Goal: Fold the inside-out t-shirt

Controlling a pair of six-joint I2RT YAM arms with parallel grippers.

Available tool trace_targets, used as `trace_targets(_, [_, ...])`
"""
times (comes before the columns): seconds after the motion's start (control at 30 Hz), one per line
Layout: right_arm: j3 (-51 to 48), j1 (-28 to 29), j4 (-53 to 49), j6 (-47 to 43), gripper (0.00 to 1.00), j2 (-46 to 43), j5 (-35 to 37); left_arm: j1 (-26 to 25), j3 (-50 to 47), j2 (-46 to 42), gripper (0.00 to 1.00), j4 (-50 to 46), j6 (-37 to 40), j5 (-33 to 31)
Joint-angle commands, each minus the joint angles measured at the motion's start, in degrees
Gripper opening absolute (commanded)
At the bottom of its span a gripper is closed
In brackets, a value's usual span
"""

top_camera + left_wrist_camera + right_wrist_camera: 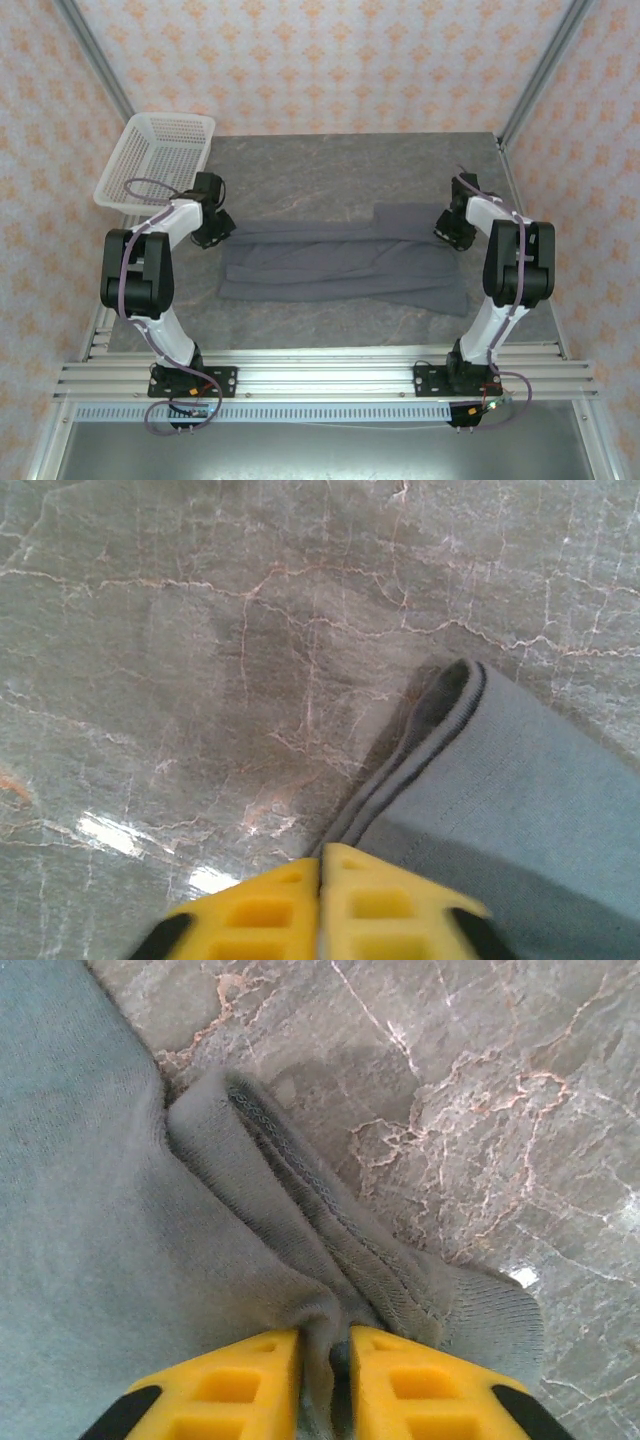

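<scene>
Setting, top view: patterned peach walls (pixel 320 60) around a grey marbled table (pixel 330 160); white mesh basket (pixel 160 155) at the far left corner, close to the work.
Cloth, top view: t-shirt (pixel 340 262) lying as a long flat band across mid-table, apparently doubled lengthwise.
Arms, top view: left gripper (pixel 212 228) at the band's far left end, right gripper (pixel 450 228) at its far right end; finger gap too small to tell here.
Left wrist view: yellow fingers (pixel 380 900) pressed together, no gap; cloth edge meeting the tips; pinch on cloth not confirmable.
Right wrist view: fingers (pixel 230 1380) narrow, clamped on a bunched fold beside the stitched hem (pixel 310 1200).
Step in hand (judged): probably letting go of the cloth at its far edge.
Doing it well: open the fingers enough first; lift both grippers clear, keep the band flat, leave the edges in place.
</scene>
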Motion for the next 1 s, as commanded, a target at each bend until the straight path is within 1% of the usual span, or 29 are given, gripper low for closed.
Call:
trace_targets(0.0, [1.22,-0.43,-3.82,0.14,0.26,-2.79,2.65,0.65,-1.21,-3.24,0.42,2.07,-0.44,-1.74])
trace_targets(0.03, [2.43,-0.39,-4.76,0.16,0.3,-4.47,3.44,0.65,-1.22,-4.82,0.52,1.94,-0.05,-1.93])
trace_targets(0.1, [4.39,-0.43,-5.95,0.29,0.37,-7.56,5.58,0.6,-1.12,-8.36,0.62,1.18,0.17,-2.6])
trace_targets(0.13, [5.4,-0.35,-6.11,0.21,0.41,-8.77,6.29,0.65,-1.16,-10.37,0.65,0.89,0.29,-2.67])
trace_targets(0.2, [7.7,-0.39,-5.49,-0.45,0.47,-9.24,5.92,0.48,-1.74,-14.26,0.65,1.23,0.17,-1.56])
trace_targets(0.23, [8.89,-0.39,-4.86,-0.88,0.48,-8.44,5.2,0.12,-2.06,-15.75,0.66,1.82,0.0,-0.36])
trace_targets(0.33, [16.52,-0.39,-4.8,-2.59,0.51,-0.74,0.84,-3.13,-2.96,-18.83,0.68,3.87,-0.05,2.85])
trace_targets(0.4, [23.91,-0.39,-6.91,-3.92,0.53,6.95,-1.22,-6.33,-2.54,-19.25,0.7,3.63,0.54,3.74])
trace_targets(0.5, [31.63,-0.25,-8.14,-5.44,0.6,14.97,0.77,-10.2,-3.19,-20.14,0.73,4.19,0.83,5.85])
trace_targets(0.6, [37.94,-0.21,-11.23,-7.12,0.59,20.66,1.04,-13.56,-4.16,-21.87,0.77,4.55,1.18,6.1])
trace_targets(0.67, [40.23,-0.06,-13.37,-7.7,0.57,23.2,-0.01,-15.0,-4.71,-22.71,0.78,4.68,1.09,6.05])
trace_targets(0.87, [40.5,1.7,-14.66,-9.53,0.56,26.64,-0.6,-16.07,-5.41,-21.66,0.78,4.99,0.56,4.75])
trace_targets(0.9, [40.92,1.72,-15.03,-9.55,0.54,27.6,-0.85,-16.17,-5.32,-21.37,0.78,4.99,0.45,4.75])
trace_targets(0.97, [42.37,1.85,-16.38,-9.49,0.47,29.14,-1.92,-16.22,-5.17,-21.03,0.78,5.09,0.4,4.69])
